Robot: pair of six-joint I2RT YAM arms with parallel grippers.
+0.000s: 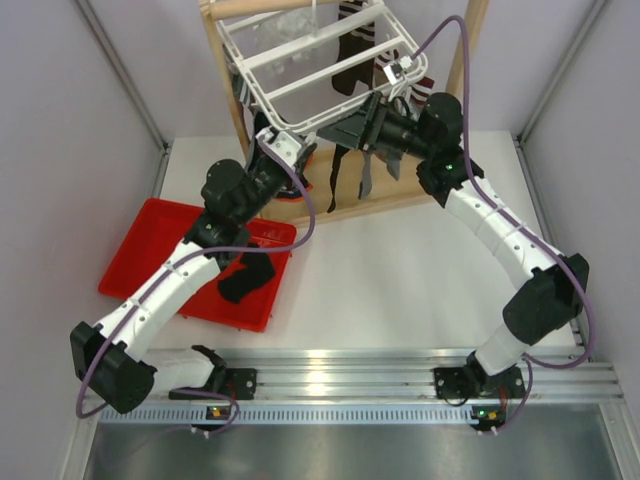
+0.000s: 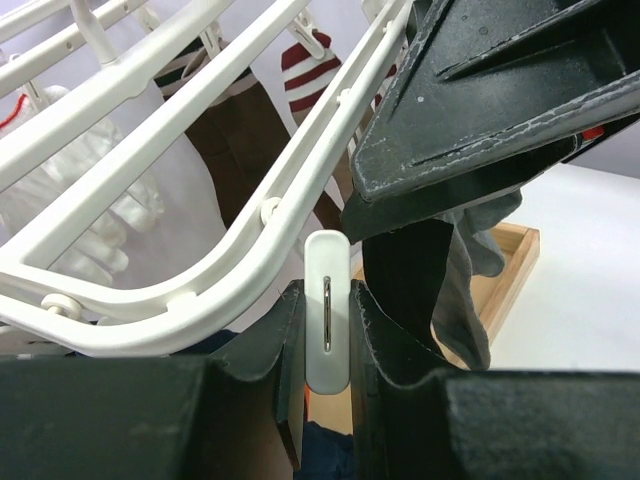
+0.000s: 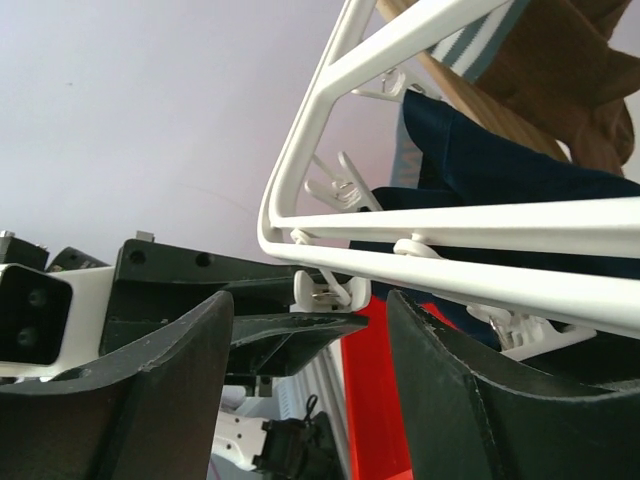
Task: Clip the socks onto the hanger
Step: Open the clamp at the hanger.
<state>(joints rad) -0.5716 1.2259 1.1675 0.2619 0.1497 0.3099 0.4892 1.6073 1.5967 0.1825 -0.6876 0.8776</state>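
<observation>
The white hanger (image 1: 300,118) hangs from a wooden frame at the back. My left gripper (image 1: 283,150) is at its near left corner, shut on a white clip (image 2: 327,290) under the curved rim (image 2: 235,255). My right gripper (image 1: 362,125) is under the near rim, jaws open and empty, with that clip (image 3: 330,290) beyond them. A black sock (image 2: 405,280) and a grey sock (image 2: 470,290) hang just below it; I cannot tell what holds them. Brown socks with striped cuffs (image 1: 355,45) hang further back. Another black sock (image 1: 245,280) lies in the red tray (image 1: 150,260).
The wooden frame's base (image 1: 350,205) lies on the table behind both grippers. Navy fabric (image 3: 480,160) hangs behind the hanger's bars. A white fabric item (image 2: 80,220) hangs from the hanger's left side. Grey walls close in the table on three sides.
</observation>
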